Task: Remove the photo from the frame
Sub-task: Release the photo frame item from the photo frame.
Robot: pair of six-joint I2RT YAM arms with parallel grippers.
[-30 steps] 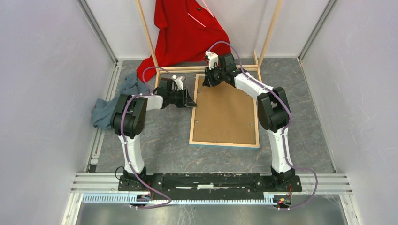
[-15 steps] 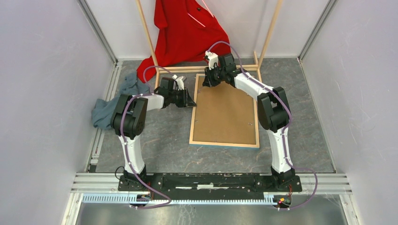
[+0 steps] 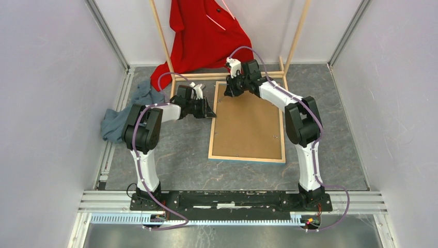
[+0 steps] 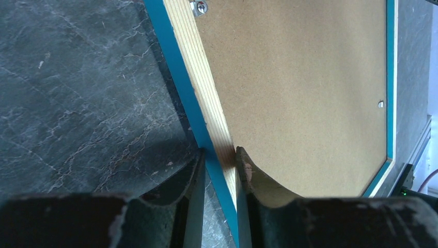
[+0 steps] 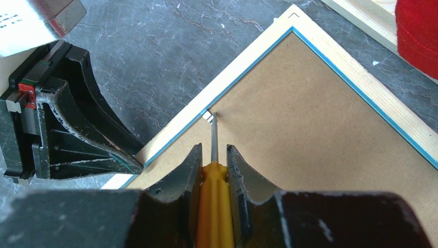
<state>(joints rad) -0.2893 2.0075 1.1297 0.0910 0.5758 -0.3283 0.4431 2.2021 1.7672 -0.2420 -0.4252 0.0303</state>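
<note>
Top external: left hand [image 3: 210, 112] pinches the frame [image 3: 247, 158], right hand [image 3: 228, 92] pinches a screwdriver [image 5: 213, 206], red garment [image 3: 206, 36] behind.

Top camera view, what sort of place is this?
Probably a robot test cell, not a home: plain walls on aluminium rails box in the table, a left arm and right arm are bolted at its near edge, and a picture frame lies face-down.

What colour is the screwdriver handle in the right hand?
The screwdriver handle is yellow-orange; the right wrist view shows it best.
</note>
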